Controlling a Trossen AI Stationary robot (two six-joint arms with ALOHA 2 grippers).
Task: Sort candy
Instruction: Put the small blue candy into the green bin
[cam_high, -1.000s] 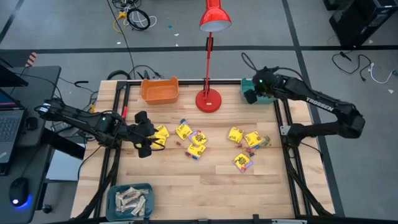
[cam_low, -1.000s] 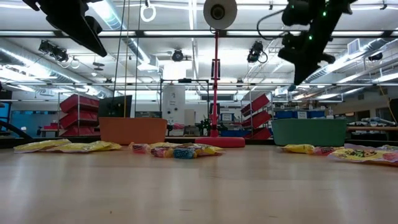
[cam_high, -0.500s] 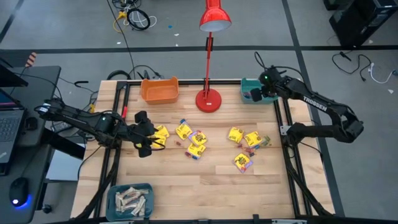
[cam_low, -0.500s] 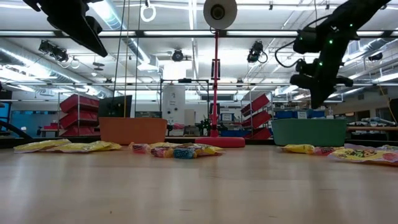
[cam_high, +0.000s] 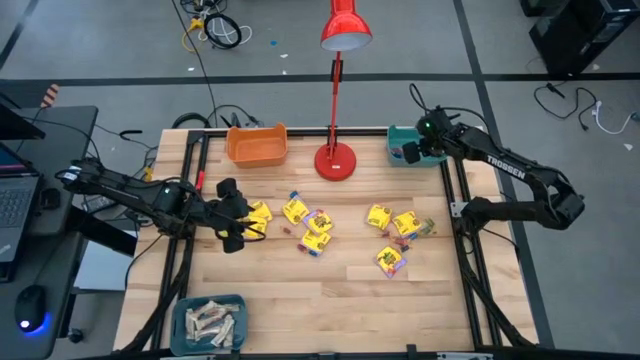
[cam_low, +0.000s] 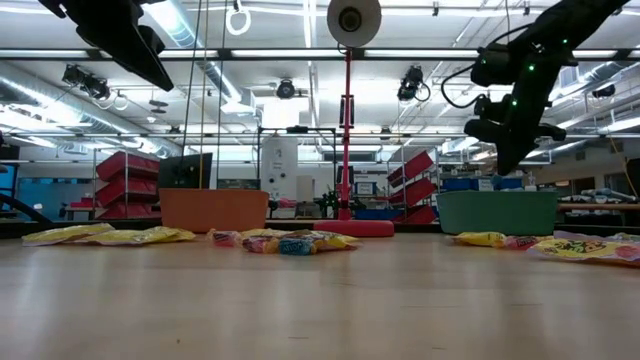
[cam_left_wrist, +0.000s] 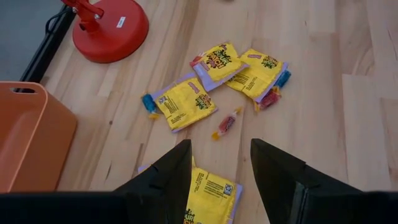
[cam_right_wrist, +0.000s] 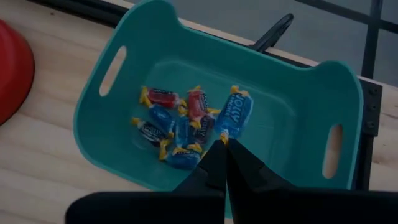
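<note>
High view: red lamp (cam_high: 335, 158) btwn bins; left gripper (cam_high: 231, 216) part open, right gripper (cam_high: 409, 152) closed, empty

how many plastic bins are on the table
3: an orange bin at the far edge left of the red lamp base, a teal bin at the far right corner, and a bin of pale bars at the near left.

Candy packets (cam_left_wrist: 186, 106): yellow with dark print. Small wrapped candy (cam_right_wrist: 186, 124): red and blue. Bins: two teal (cam_right_wrist: 292, 124), one orange (cam_high: 257, 146). Lamp (cam_high: 340, 60): red.
</note>
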